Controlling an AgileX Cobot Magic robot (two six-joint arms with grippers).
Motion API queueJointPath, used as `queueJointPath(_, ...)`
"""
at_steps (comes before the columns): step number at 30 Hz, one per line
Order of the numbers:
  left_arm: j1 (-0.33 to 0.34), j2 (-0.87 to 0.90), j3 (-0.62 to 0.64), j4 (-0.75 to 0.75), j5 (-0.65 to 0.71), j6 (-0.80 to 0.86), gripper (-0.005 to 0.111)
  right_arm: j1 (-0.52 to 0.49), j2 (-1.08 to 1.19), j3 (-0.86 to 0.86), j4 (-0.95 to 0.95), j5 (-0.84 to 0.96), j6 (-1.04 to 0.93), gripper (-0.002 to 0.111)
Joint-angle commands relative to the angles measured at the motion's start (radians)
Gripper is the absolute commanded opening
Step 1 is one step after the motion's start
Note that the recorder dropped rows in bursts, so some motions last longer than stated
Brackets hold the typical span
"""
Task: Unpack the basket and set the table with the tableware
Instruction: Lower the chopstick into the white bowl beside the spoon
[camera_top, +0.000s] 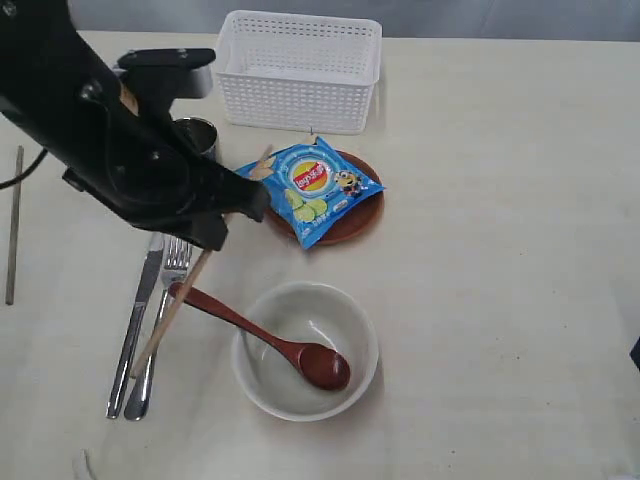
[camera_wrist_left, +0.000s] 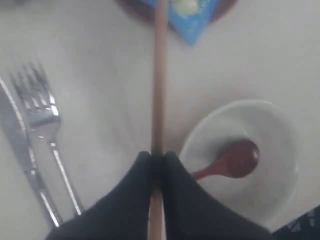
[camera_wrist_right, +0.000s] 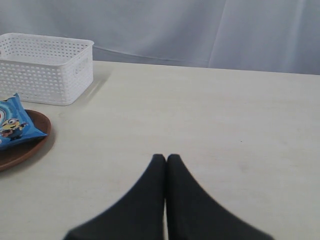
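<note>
Left claw (camera_wrist_left: 157, 156) clamps chopstick (camera_wrist_left: 160, 75) near fork (camera_wrist_left: 44, 125).

You see one wooden chopstick (camera_wrist_left: 159, 75) clamped in your left gripper (camera_wrist_left: 157, 154), the fork (camera_wrist_left: 42, 117) and knife (camera_wrist_left: 17, 135) side by side near it, the pale bowl (camera_wrist_left: 280, 150) holding the red-brown spoon (camera_wrist_left: 235, 160) just beside, the brown plate (camera_top: 361, 215) and white basket (camera_top: 295, 100) beyond.

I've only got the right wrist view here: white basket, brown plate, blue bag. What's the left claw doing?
Observer: The left claw is shut on a long pale wooden chopstick.
Operator: Where's the bowl?
Observer: A round greenish-white bowl stands close by the left claw, with a dark red-brown wooden spoon resting in it.
Operator: And the cutlery?
Observer: A steel knife and steel fork lie side by side, left of the bowl in the exterior view.
</note>
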Motion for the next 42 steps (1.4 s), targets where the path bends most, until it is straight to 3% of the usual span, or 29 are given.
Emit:
queueJointPath(1, -0.097, -0.008, -0.004, -0.024, -0.026, -0.076, 0.0, -0.002, -0.004, 0.003, 0.0, -0.002, -0.003, 0.0)
queueJointPath(10, -0.213, 0.017, 0.006, -0.024, -0.115, -0.146, 0.0, -0.002, -0.004, 0.003, 0.0, -0.002, -0.003, 0.0)
queueJointPath(16, -0.253, 0.026, 0.116, -0.024, -0.2, -0.184, 0.0, -0.002, -0.004, 0.003, 0.0, -0.002, -0.003, 0.0)
queueJointPath(34, -0.254, 0.097, 0.157, -0.026, -0.361, -0.135, 0.0, -0.002, -0.004, 0.003, 0.0, -0.002, -0.003, 0.0)
queueJointPath(42, -0.253, 0.097, 0.157, -0.026, -0.362, -0.134, 0.0, -0.002, -0.004, 0.003, 0.0, -0.002, -0.003, 0.0)
